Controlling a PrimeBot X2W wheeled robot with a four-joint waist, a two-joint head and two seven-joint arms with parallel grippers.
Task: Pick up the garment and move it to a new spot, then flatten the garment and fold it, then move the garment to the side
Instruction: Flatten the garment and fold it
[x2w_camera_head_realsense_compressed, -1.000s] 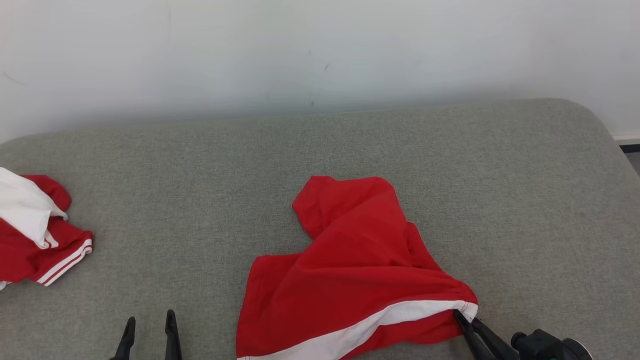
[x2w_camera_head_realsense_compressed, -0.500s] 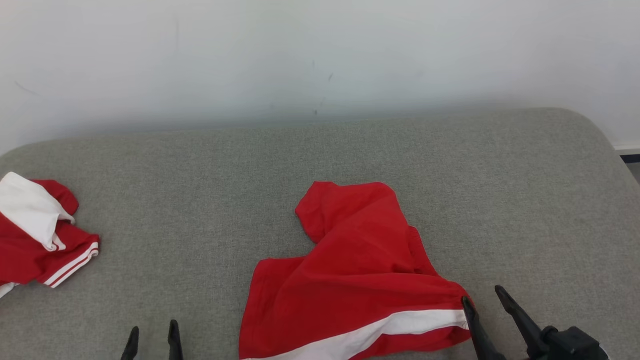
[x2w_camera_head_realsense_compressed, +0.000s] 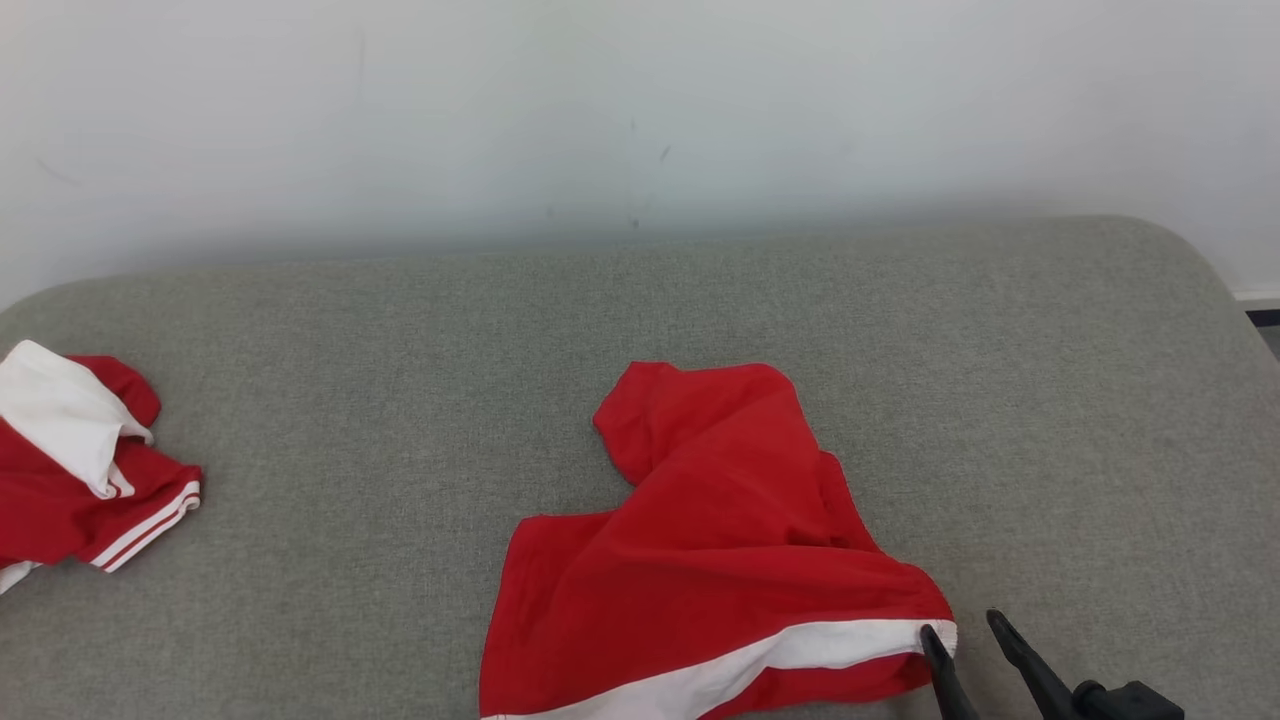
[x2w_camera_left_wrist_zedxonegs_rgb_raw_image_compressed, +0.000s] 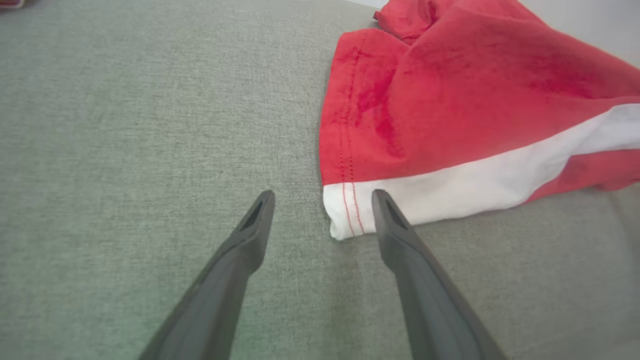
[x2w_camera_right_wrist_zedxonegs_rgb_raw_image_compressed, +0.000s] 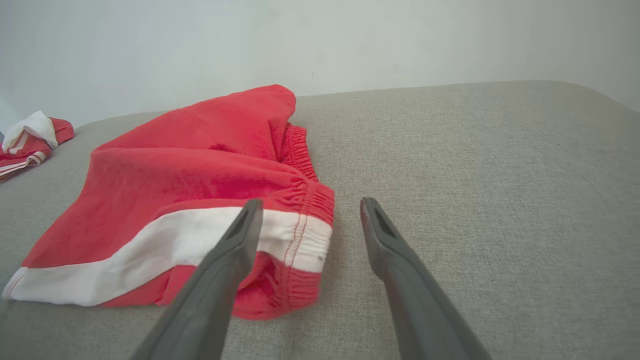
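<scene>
While both pairs of jaws are spread wide with nothing clamped, the garment (x2w_camera_head_realsense_compressed: 720, 560) is left lying loose on the grey cushion (x2w_camera_head_realsense_compressed: 400, 400), mid-width and toward the cushion's front edge. It is read as red shorts with a white stripe (x2w_camera_head_realsense_compressed: 760, 655) and a gathered elastic waistband (x2w_camera_right_wrist_zedxonegs_rgb_raw_image_compressed: 310, 192). The cloth is crumpled and folded over itself, with one lobe pushed toward the cushion's back.

The right gripper (x2w_camera_head_realsense_compressed: 960, 628) is parked at the waistband corner, at the cushion's front right. The left gripper (x2w_camera_left_wrist_zedxonegs_rgb_raw_image_compressed: 322, 195) is set at the white hem corner (x2w_camera_left_wrist_zedxonegs_rgb_raw_image_compressed: 345, 215), also at the cushion's front.

The cushion's back strip and right side are left bare, up to the rounded back-right corner under the wall (x2w_camera_head_realsense_compressed: 640, 100). A second garment (x2w_camera_head_realsense_compressed: 80, 470), red and white, is bunched at the cushion's left edge, well apart.

The garment's front edge is cut off in the head view, and the second garment is clipped at the left. Finger-to-cloth contact cannot be told. The lower layers are hidden.
</scene>
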